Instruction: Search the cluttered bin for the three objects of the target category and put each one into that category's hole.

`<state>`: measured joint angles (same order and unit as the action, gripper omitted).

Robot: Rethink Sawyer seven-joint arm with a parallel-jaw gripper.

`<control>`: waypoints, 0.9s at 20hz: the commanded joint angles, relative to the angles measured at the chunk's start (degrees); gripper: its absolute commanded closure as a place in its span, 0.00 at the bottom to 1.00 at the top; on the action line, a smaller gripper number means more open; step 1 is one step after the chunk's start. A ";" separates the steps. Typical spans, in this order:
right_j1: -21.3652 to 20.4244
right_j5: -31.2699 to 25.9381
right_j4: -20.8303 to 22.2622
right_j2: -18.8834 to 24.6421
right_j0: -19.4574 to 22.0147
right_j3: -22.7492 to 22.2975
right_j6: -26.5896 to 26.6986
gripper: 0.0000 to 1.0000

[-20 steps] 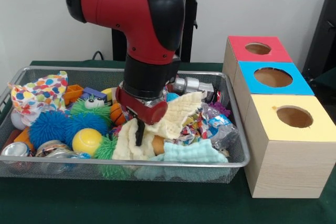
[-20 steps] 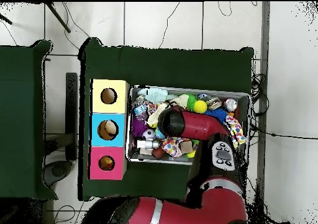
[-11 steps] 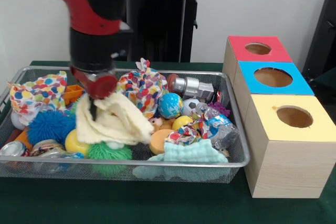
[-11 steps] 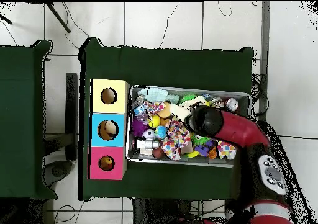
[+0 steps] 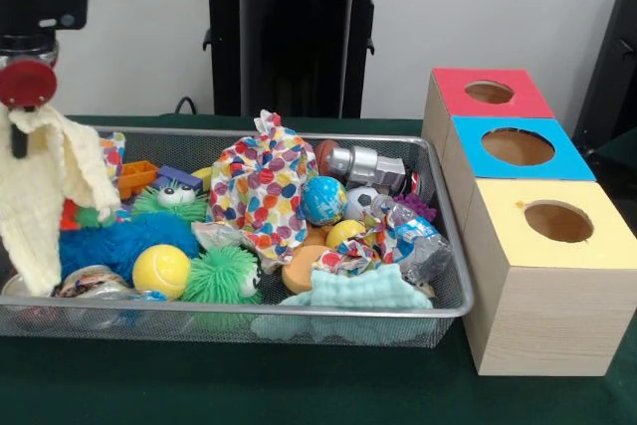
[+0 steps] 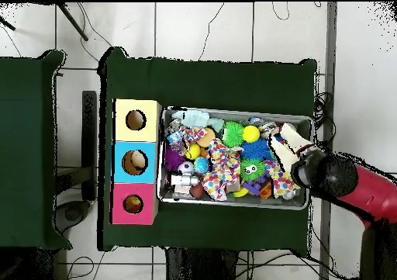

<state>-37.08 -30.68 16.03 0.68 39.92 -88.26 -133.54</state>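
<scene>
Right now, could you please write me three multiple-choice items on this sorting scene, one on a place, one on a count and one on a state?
1. Where does the pale yellow cloth hang?
A. over the yellow-topped wooden box
B. at the wire mesh bin's end farthest from the boxes
C. inside the blue-topped box

2. How many wooden boxes with a round hole stand beside the wire mesh bin?
A. two
B. three
C. four

3. What is the gripper doing?
A. gripping the pale yellow cloth in the air
B. open above the boxes
C. resting on the small globe ball

Key: 1 B, the cloth dangles at the bin's end away from the boxes. 2 B, red-topped, blue-topped and yellow-topped boxes stand in a row. 3 A, the cloth hangs from it, its lower end down at the bin.
</scene>
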 commanded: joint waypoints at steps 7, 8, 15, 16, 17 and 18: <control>1.34 9.90 10.48 1.70 -6.33 -8.60 0.78 1.00; 1.26 9.82 10.56 1.35 -6.84 -8.71 0.37 1.00; 1.79 8.27 10.20 2.90 -5.54 -8.14 3.32 0.00; 1.75 7.87 10.14 3.14 -5.30 -8.06 3.78 0.00; 1.72 7.48 10.08 3.38 -5.05 -7.98 4.24 0.00; 1.66 6.96 9.95 3.49 -4.92 -7.85 4.51 0.00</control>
<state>-37.09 -22.93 23.43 0.51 33.10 -93.53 -133.54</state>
